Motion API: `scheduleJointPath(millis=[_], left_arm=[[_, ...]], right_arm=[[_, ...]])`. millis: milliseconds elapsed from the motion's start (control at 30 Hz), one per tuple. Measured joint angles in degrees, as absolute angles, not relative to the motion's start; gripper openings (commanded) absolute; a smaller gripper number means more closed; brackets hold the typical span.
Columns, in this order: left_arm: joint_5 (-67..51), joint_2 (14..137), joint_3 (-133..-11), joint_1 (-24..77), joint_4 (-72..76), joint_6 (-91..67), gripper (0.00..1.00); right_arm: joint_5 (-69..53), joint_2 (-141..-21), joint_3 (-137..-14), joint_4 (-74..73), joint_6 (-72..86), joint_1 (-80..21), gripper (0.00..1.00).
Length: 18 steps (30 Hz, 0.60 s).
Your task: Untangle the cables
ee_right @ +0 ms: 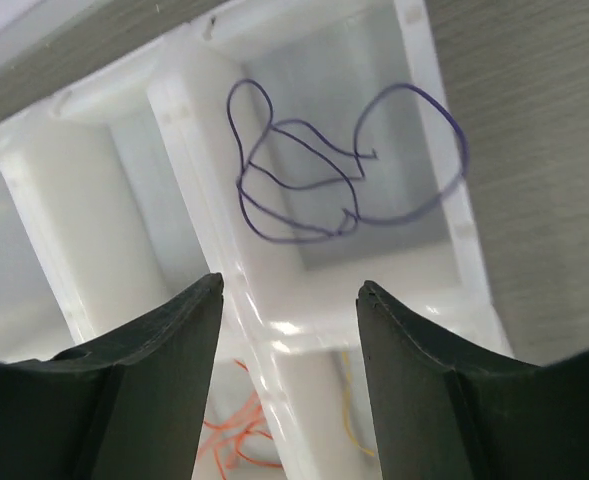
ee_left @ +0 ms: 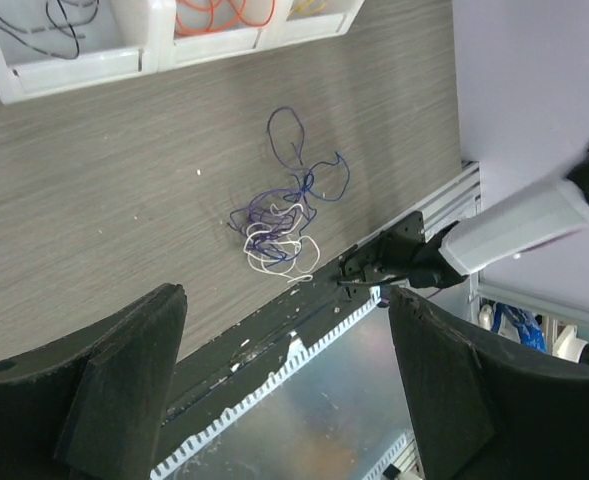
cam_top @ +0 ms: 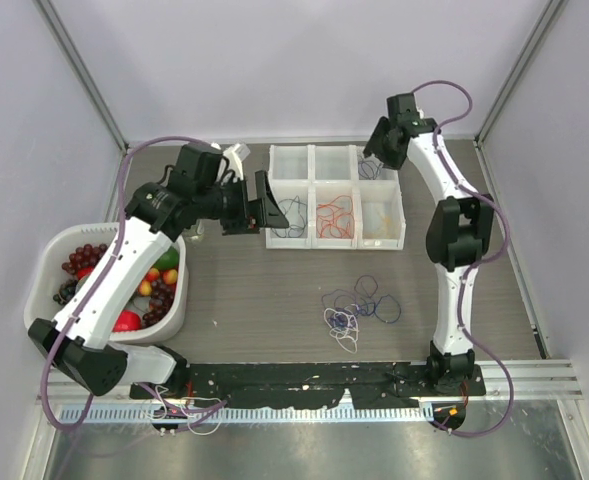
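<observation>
A tangle of purple-blue cables [cam_top: 366,300] and white cables [cam_top: 342,325] lies on the table in front of the white compartment tray [cam_top: 311,213]; it also shows in the left wrist view [ee_left: 279,225]. The tray holds black cables [cam_top: 292,215], red-orange cables [cam_top: 335,214], a yellow cable [ee_right: 352,432] and a purple-blue cable [ee_right: 324,170] in the back right compartment. My left gripper [cam_top: 257,207] is open and empty just left of the tray. My right gripper [ee_right: 289,300] is open and empty above the back right compartment.
A white basket [cam_top: 49,258] of toy fruit stands at the left, beside the left arm. A black rail [cam_top: 304,378] runs along the table's near edge. Grey walls close in the back and sides.
</observation>
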State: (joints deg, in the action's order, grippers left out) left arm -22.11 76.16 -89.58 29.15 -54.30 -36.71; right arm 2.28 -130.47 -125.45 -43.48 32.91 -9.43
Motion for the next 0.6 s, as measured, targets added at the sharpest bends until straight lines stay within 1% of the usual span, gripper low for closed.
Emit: scheduleJointPath(millis=[133, 200, 267, 333, 433, 533, 600], left_arm=[[-23.4, 76.3, -83.9, 29.9, -51.5, -38.2, 0.82], [-23.8, 77.2, -81.0, 31.1, -49.9, -38.7, 0.79], [-24.1, 79.4, -79.4, 33.4, -48.3, -38.5, 0.77], [-24.0, 82.7, -78.5, 36.6, -45.9, -37.6, 0.76], [-23.1, 87.3, -76.9, 41.9, -40.6, -33.8, 0.77], [-18.3, 91.1, -72.5, 49.3, -33.6, -27.2, 0.75], [-15.1, 93.0, -70.0, 52.5, -30.3, -24.3, 0.73]], right_arm=[[3.5, -118.2, -112.3, -43.9, 28.5, -9.9, 0.59], [2.5, -109.2, -103.2, -43.0, 26.4, -11.0, 0.58], [-0.9, -97.8, -90.6, -39.5, 24.9, -13.0, 0.57], [-5.0, -85.5, -76.9, -37.0, 24.2, -16.1, 0.56], [-10.4, -72.5, -62.3, -35.6, 24.4, -19.4, 0.55], [-12.9, -62.7, -51.3, -36.2, 26.0, -19.0, 0.55], [-13.7, -58.0, -47.4, -38.0, 27.0, -18.6, 0.55]])
